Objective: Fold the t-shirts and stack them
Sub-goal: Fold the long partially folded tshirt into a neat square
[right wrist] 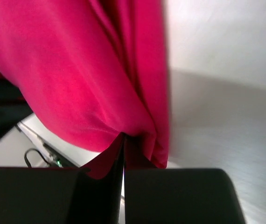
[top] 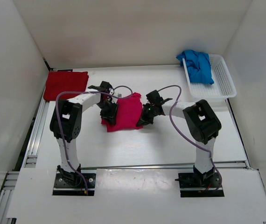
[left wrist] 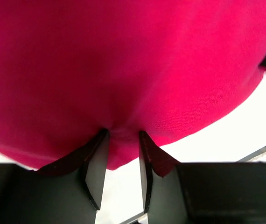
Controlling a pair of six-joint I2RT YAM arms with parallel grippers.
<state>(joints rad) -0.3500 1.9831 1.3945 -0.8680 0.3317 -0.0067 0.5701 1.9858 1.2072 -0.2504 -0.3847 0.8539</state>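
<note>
The step in hand looks to be a fold of the pink shirt [top: 123, 114], which lies near the middle of the table [top: 137, 149], between the two arms; to do it well, both sides should rise together and travel level, so the cloth hangs taut between them and does not sag or twist; the carried edge should be laid squarely over the opposite edge before either side lets go, and gently, since a thin pinch on soft fabric could slip; the left gripper [top: 108, 111] has its jaws part-way open and opening, letting go of a bunched fold at the shirt's left edge; in its wrist view the cloth fills the gap between the fingers [left wrist: 95, 168] and bulges beyond their tips; the right gripper [top: 145, 116] is clamped tight on the shirt's right edge, its jaws meeting with only a thin layer of cloth between them; the red shirt [top: 66, 85] lies folded flat at the far left of the table, well apart; the blue shirt [top: 198, 65] sits crumpled in the basket [top: 221, 86] at the far right, not yet folded.
</note>
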